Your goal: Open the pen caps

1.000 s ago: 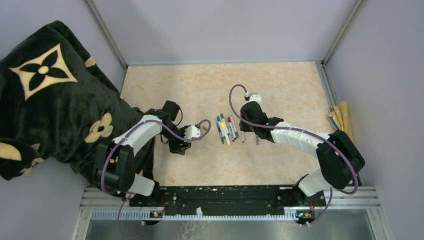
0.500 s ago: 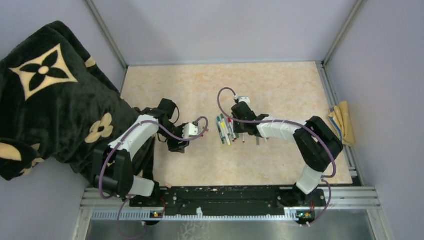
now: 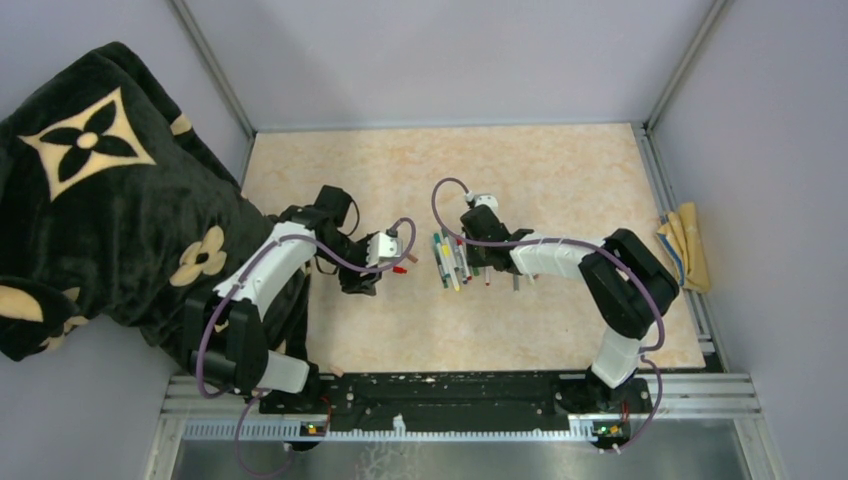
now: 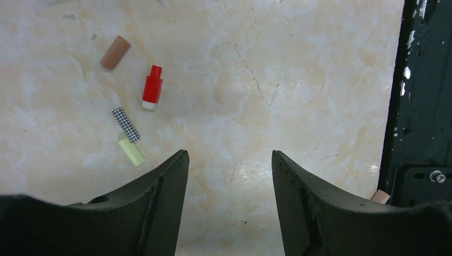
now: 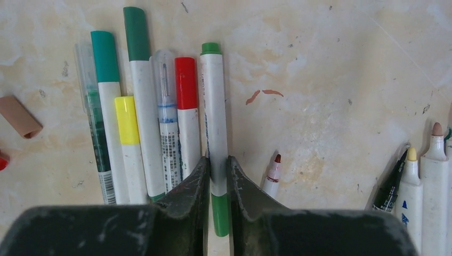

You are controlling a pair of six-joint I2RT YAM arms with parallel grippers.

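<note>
Several capped pens lie side by side; they also show in the top view. My right gripper is shut on the barrel of the rightmost one, a white pen with green ends, which lies on the table. In the top view the right gripper sits over the row's right side. Loose caps lie left of the row: a brown cap, a red cap, a checkered one and a pale yellow one. My left gripper is open and empty over bare table just near of them.
Uncapped pens lie right of the row: a red-tipped one and several more at the far right. A black flowered blanket covers the left side. A yellow cloth lies at the right edge. The black base rail runs along the near edge.
My right arm swung left over the pen row and its jaws now clamp the green-ended pen. My left gripper shifted slightly; a red cap now lies on the table beside it.
</note>
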